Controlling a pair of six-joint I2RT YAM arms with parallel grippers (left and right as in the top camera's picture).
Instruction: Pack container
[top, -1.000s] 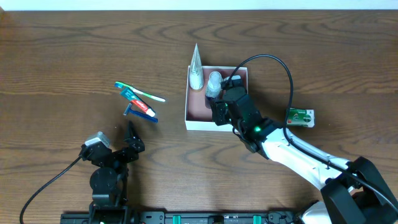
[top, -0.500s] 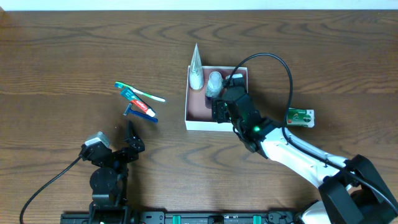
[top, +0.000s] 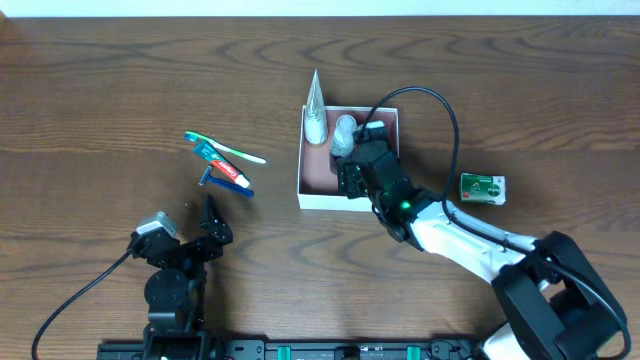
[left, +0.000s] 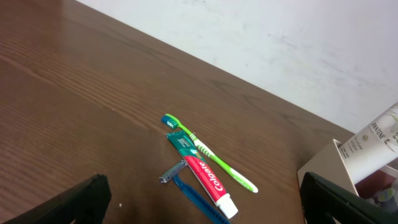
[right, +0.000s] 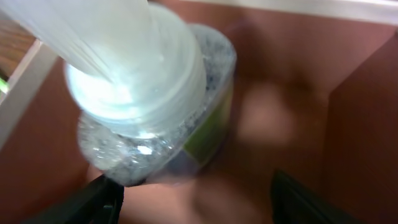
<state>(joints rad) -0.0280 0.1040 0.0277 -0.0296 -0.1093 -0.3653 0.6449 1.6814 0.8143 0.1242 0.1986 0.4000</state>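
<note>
The container (top: 320, 200) sits right of centre on the counter (top: 120, 80), with a white Pantene tube (top: 315, 105) leaning out over its back-left corner and a clear bottle (right: 118, 152) close beside it inside. Your right pincer (top: 352, 168) hangs low inside it, jaws spread and empty, the bottle just ahead. Lift at a slant and a finger may snag the bottle or tip the tube over the wall. Your left pincer (top: 212, 222) sits wide open, holding nothing.
</note>
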